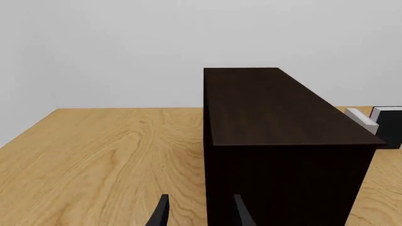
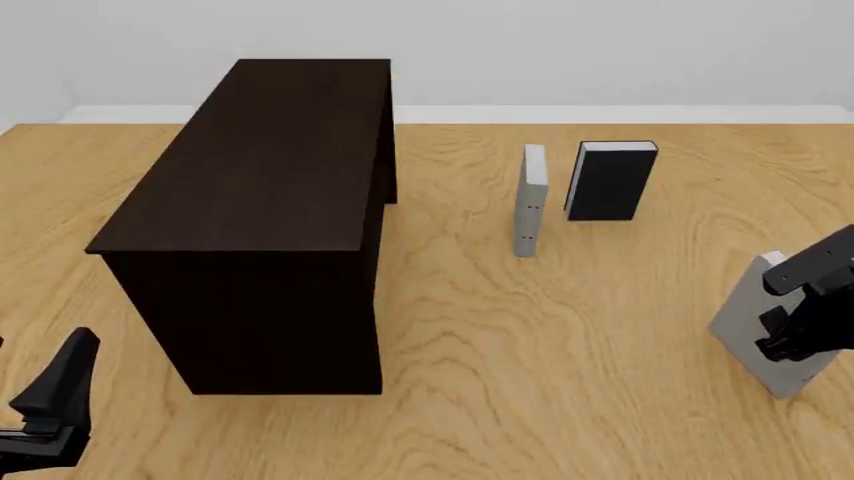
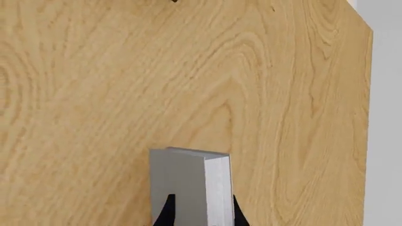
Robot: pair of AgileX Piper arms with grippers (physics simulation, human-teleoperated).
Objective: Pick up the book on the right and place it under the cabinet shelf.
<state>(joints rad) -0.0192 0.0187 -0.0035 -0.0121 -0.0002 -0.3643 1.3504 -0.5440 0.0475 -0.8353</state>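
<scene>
- The book (image 2: 755, 325), the plain light-grey one, is near the table's right edge, toward the near side. It stands tilted in the front view, and whether its lower corner touches the wood I can't tell.
- The right gripper (image 2: 790, 322) is clamped on it. In the right wrist view the two dark fingertips (image 3: 165, 213) sit either side of the book (image 3: 188, 183), one against the grey cover and one against the white page edge.
- In that same wrist view only bare wooden table (image 3: 113, 84) shows beyond the book, with the table edge running along one side.
- Further back, near the middle of the table toward the far edge, a narrow grey-white book (image 2: 531, 200) stands edge-on, and a black-covered book (image 2: 611, 180) stands just to the right of it, apart from it.
- The cabinet shelf (image 2: 267, 170) is the big dark-brown block on the left half of the table (image 2: 561, 330), its long top running from the near side toward the far edge. It's well apart from the grey book.
- The left gripper (image 2: 47, 410) is at the near-left corner of the table, just left of the cabinet's near end. In the left wrist view its fingers (image 1: 162, 214) are spread apart with nothing between them, and the cabinet (image 1: 276, 141) fills much of the frame ahead.
</scene>
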